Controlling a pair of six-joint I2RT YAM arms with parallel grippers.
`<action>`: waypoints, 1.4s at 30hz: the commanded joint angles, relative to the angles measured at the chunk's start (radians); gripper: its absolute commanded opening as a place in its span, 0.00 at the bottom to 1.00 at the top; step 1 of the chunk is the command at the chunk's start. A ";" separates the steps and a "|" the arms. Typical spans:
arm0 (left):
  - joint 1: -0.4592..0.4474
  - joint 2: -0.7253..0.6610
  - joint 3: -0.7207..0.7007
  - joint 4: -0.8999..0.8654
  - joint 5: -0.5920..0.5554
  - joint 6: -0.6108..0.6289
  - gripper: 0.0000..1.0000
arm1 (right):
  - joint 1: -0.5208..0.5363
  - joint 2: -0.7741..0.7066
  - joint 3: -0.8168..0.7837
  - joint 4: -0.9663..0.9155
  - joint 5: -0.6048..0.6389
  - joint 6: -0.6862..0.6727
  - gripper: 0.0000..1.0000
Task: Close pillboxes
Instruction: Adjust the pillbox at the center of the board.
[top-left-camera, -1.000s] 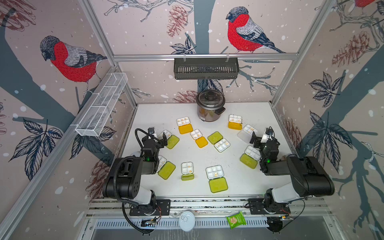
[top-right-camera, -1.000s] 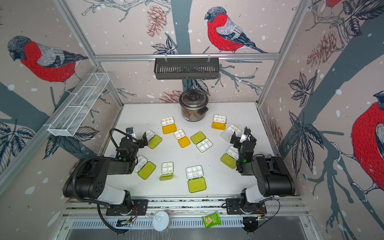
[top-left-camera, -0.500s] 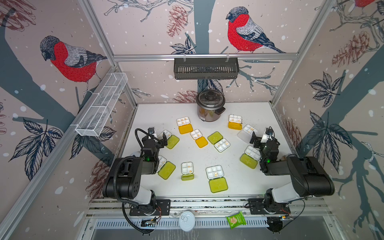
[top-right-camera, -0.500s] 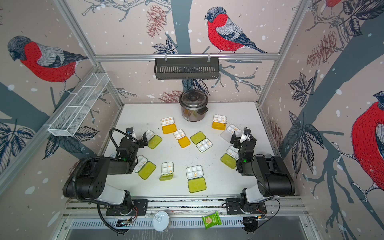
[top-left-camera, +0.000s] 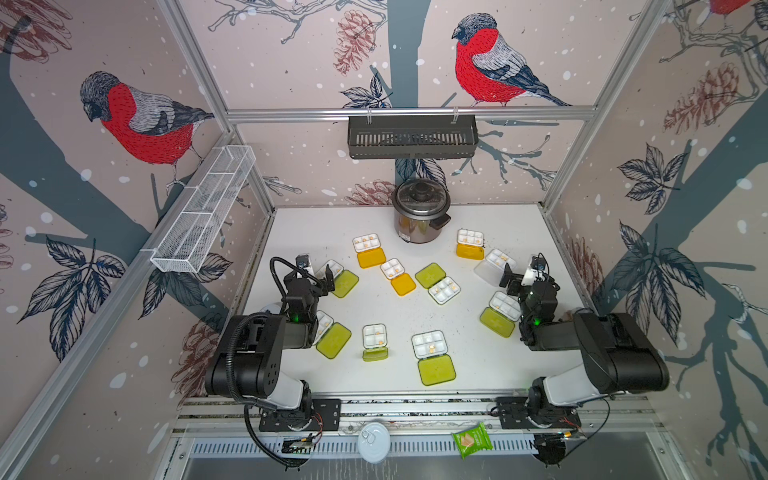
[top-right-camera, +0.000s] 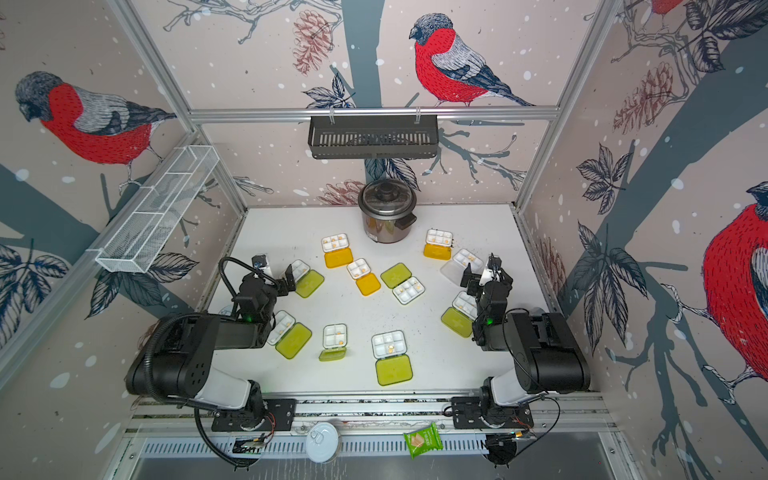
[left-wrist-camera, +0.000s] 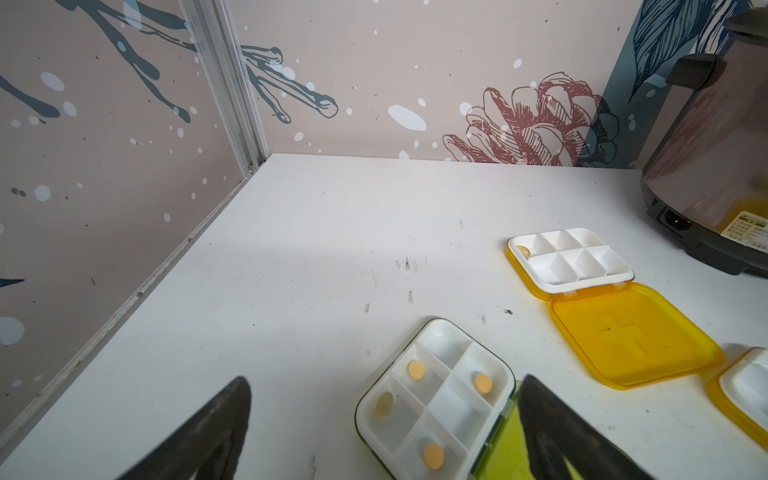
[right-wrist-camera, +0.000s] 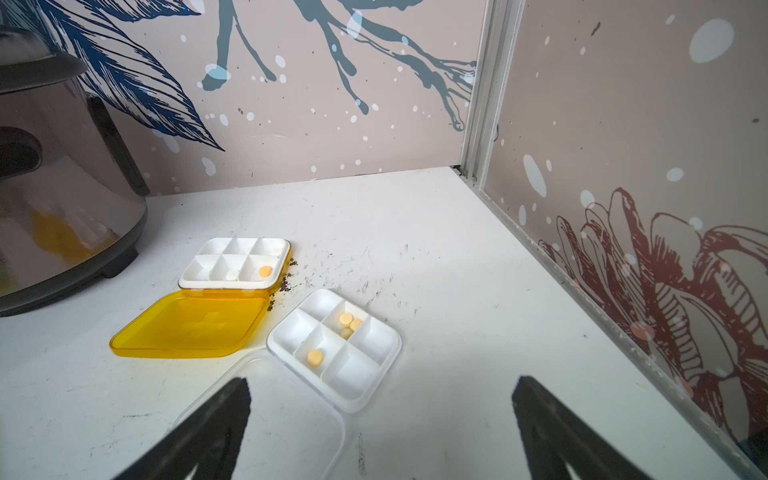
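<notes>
Top and wrist views, start of work. Ten pillboxes (top-left-camera: 429, 345) lie scattered over the white table (top-left-camera: 478, 374), between my two arms and in front of the rice cooker (top-left-camera: 420, 214). Every white tray is exposed, so I judge that none is closed yet.

My left jaws stand wide open and empty, low over the lime-lidded pillbox (left-wrist-camera: 434, 407) near the table's left edge. In the left wrist view its tray lies between my jaws and its lid runs beneath one jaw.

My right jaws are likewise spread wide and hold nothing, at the clear-lidded pillbox (right-wrist-camera: 334, 347) near the right edge. Its clear lid (right-wrist-camera: 291, 424) lies flat on the table by one jaw, and an orange-lidded pillbox (right-wrist-camera: 235, 264) sits just beside it.

Handling, as judged: each case is light, stiff, thin plastic with a smooth underside, so it should skid under a push rather than resist it. The loose tablets (left-wrist-camera: 416, 370) will spill if a tray tips. The place to take hold is the lid's free edge, opposite the hinge. I should lift there, fold the lid over the tray, then press on top until it seats, keeping the tray flat. The clear lid is faint against the white table, so finding its edge calls for care.
</notes>
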 joint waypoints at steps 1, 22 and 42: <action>0.002 -0.003 0.001 0.020 0.008 0.004 0.99 | 0.001 -0.003 0.003 0.010 0.003 -0.003 1.00; 0.002 -0.003 0.001 0.021 0.008 0.002 0.99 | -0.002 -0.003 0.003 0.010 0.000 -0.002 1.00; 0.003 -0.204 0.213 -0.433 0.006 -0.002 0.99 | 0.058 -0.172 0.118 -0.291 0.100 -0.043 1.00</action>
